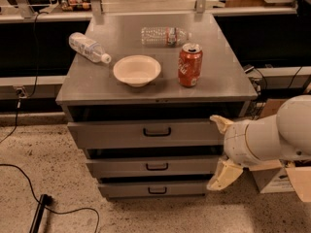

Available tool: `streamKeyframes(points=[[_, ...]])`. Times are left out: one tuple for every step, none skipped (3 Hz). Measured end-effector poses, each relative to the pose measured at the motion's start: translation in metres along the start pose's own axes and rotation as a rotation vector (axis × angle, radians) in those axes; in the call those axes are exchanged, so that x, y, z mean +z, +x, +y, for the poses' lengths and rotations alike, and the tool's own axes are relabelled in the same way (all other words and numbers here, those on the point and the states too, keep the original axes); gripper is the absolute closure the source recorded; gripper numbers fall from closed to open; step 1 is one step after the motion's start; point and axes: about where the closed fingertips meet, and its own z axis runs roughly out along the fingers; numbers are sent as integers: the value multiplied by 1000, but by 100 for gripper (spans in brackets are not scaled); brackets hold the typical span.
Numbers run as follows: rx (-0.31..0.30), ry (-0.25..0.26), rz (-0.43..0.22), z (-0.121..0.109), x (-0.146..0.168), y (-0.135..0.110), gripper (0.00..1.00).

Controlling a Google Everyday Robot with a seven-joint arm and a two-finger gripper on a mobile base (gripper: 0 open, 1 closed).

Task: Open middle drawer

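The middle drawer (121,167) is the second of three gray metal fronts in the cabinet, with a small black pull handle (156,167) at its center. Its front stands stepped back a little from the top drawer's front. My gripper (219,149) is at the right end of the drawer fronts, level with the gap between the top and middle drawers. It is open and empty, with one cream finger (220,123) up by the top drawer and the other (223,175) down by the bottom drawer. It is well right of the handle.
The top drawer (112,134) has a wider handle, and the bottom drawer (126,190) lies below. On the cabinet top (218,79) stand a red can (189,65) and a white bowl (137,70), with two plastic bottles (89,47) (164,35) lying down. A cardboard box (286,176) is on the right and a cable (29,178) on the floor.
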Motion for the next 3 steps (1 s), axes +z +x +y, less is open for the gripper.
streamKeyframes(points=[[20,-73,14,26,41,30,0],[-42,-121,6,53,81,65,0],[-51,-134,4,55,87,67,0]])
